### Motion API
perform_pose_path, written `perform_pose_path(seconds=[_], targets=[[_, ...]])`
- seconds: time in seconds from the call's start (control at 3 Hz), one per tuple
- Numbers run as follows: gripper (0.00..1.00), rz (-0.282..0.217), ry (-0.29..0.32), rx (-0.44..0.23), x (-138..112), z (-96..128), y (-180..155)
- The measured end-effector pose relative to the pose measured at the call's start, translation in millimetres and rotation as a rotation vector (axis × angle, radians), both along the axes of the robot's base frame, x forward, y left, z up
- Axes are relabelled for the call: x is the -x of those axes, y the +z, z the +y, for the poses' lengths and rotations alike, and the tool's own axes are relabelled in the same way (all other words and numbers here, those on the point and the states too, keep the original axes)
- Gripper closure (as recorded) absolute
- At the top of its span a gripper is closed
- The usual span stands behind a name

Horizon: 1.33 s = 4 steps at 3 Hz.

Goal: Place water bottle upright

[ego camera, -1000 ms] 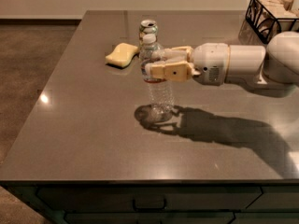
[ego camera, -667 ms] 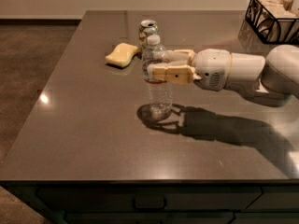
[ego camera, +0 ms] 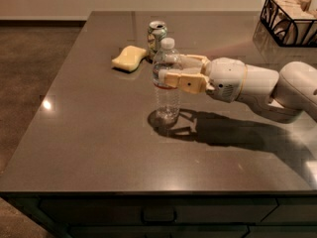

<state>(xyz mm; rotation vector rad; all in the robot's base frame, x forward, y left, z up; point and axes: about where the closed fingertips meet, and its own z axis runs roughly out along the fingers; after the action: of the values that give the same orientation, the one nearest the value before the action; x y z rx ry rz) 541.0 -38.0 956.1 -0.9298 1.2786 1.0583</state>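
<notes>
The water bottle (ego camera: 167,94) is a small clear ribbed plastic bottle with a white cap. It stands upright on the dark table (ego camera: 99,143), its base touching the surface. My gripper (ego camera: 170,69) reaches in from the right at the height of the bottle's label band. One tan finger lies in front of the bottle and one behind it, closed against its sides. The white arm (ego camera: 257,86) extends off to the right edge of the view.
A green-and-white soda can (ego camera: 157,33) stands just behind the bottle. A yellow sponge (ego camera: 130,57) lies to its left. A black wire basket (ego camera: 290,19) sits at the table's back right corner. The table's front edge runs above a drawer.
The gripper and arm have sunk slightly with the bottle still between the fingers. The bottle has tipped from a slight lean to upright in the same spot.
</notes>
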Motion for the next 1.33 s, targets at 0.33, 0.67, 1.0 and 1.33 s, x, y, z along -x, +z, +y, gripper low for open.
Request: perform_pose_path(seconds=[0.33,0.67,1.0,1.33], targets=[[1.00,-0.039,0.017,-0.034,0.6,-1.0,1.1],[0.74,-0.067,0.033,-0.044,1.1,-0.1,-1.7],[0.52,-0.077,0.042,-0.035,1.3,0.7,-4.1],[0.28,-0.079,0.051,-0.025,0.6,0.8,-7.4]])
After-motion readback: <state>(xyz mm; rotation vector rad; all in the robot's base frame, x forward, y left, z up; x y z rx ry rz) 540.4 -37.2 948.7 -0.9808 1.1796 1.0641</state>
